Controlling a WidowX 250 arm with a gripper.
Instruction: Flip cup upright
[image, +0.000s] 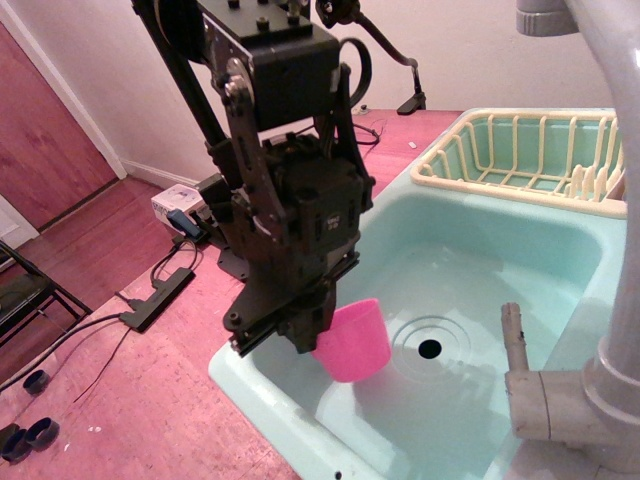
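Note:
The pink cup (358, 345) hangs over the front-left part of the teal sink (250, 385), clear of the sink floor. My black gripper (316, 335) reaches down from above and is shut on the cup's left side. The cup is close to vertical, slightly tilted, and its lower end looks the narrower one. Its opening shows as a thin sliver at the top. The cup's left edge is hidden behind my fingers.
The sink drain (430, 349) lies just right of the cup. A cream dish rack (520, 150) stands at the back right. A grey faucet pipe (610, 300) and its handle (513, 335) stand at the front right. A pink counter (150, 400) lies to the left.

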